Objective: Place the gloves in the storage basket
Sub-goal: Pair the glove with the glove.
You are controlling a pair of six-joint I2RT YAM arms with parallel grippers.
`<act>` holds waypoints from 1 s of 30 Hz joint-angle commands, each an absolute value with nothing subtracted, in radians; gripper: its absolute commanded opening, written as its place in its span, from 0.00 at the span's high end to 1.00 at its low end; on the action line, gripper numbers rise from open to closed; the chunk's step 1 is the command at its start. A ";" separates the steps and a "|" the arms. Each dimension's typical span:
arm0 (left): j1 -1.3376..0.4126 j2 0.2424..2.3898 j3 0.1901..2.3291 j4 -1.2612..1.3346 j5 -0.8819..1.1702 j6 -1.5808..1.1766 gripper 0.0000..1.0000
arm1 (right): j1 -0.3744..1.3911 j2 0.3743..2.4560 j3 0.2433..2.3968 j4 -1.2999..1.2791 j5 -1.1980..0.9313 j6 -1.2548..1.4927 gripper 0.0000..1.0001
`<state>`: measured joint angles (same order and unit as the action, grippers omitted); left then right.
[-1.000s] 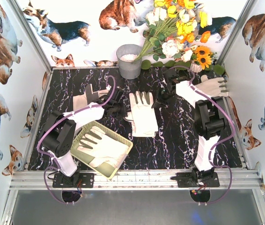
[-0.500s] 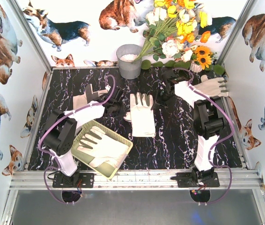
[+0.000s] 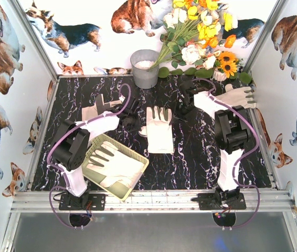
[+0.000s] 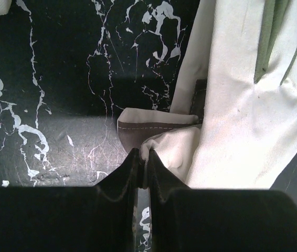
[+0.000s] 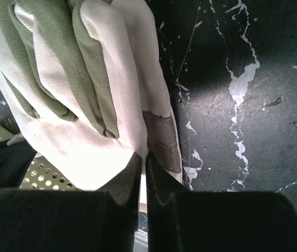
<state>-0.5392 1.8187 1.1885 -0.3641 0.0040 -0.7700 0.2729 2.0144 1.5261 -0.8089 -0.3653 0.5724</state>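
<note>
Aim for the storage basket point(image 3: 129, 149) at near left, with one glove point(image 3: 114, 165) inside. Lift the middle glove point(image 3: 159, 134) evenly, with left gripper point(image 4: 140, 155) and right gripper point(image 5: 144, 157) each clamped on an opposite edge, to avoid a slipped pinch. Leave the far gloves point(image 3: 95, 109) for later

My tally:
- gloves point(image 3: 158, 128): four I can tell apart
- storage basket point(image 3: 92, 153): one
- grey bucket point(image 3: 145, 71): one
- flower bouquet point(image 3: 201, 31): one
- robot arms point(image 3: 232, 134): two
</note>
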 commanded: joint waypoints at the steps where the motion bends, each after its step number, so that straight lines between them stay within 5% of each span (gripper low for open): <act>1: -0.509 1.860 1.205 -0.448 -0.045 -0.734 1.00 | 0.251 2.051 1.584 -0.806 -0.279 0.540 1.00; 15: -0.507 1.915 1.232 -0.462 -0.036 -0.715 0.96 | 0.252 2.099 1.615 -0.817 -0.286 0.518 1.00; 21: -0.507 1.832 1.256 -0.478 -0.037 -0.713 0.59 | 0.246 2.009 1.652 -0.831 -0.314 0.473 0.57; 30: -0.507 1.699 1.291 -0.511 0.038 -0.647 0.45 | 0.195 1.815 1.544 -0.818 -0.447 0.414 0.42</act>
